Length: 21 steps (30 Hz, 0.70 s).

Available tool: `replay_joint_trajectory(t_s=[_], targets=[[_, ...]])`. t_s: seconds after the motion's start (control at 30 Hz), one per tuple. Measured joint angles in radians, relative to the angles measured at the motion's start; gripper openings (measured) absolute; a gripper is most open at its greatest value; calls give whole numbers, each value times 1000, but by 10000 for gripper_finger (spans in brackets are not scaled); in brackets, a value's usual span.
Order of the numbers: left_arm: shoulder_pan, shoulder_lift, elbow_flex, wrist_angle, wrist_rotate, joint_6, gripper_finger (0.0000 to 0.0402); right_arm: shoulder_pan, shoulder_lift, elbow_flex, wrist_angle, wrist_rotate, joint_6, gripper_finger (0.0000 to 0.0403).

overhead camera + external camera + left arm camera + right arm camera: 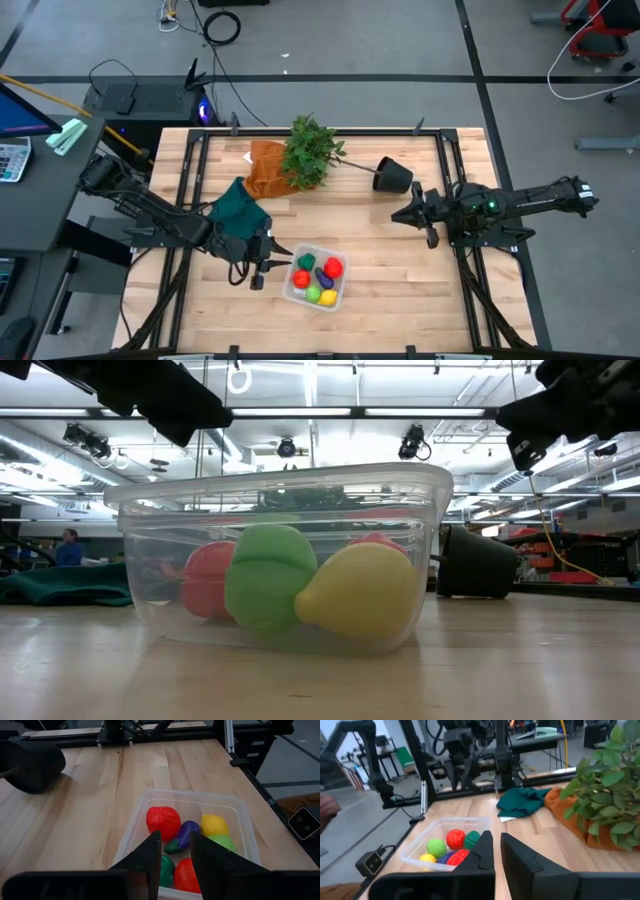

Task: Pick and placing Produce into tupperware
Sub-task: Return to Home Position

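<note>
The tupperware stands on the wooden table near its front edge, a clear tub holding the produce: a red piece, a purple one, a yellow one, a light green one, a dark green one and a second red one. My left gripper hovers just left of the tub, pointing toward it and slightly down; its fingers stand open with nothing between them. My right gripper is shut and level, drawn back at the table's right side, far from the tub.
A leafy plant lies tipped over at the back, its black pot on its side close to my right gripper. An orange cloth lies under the leaves and a dark green cloth beside my left arm. Bare wood lies right of the tub.
</note>
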Motion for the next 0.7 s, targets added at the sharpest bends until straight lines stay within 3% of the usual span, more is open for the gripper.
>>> replay_joint_trajectory(t_s=[0.33, 0.7], targets=[[0, 0, 0, 0, 0, 0, 107, 0, -133, -88, 8, 65, 22, 0], [0, 0, 0, 0, 1, 0, 107, 0, -221, -182, 96, 69, 31, 0]])
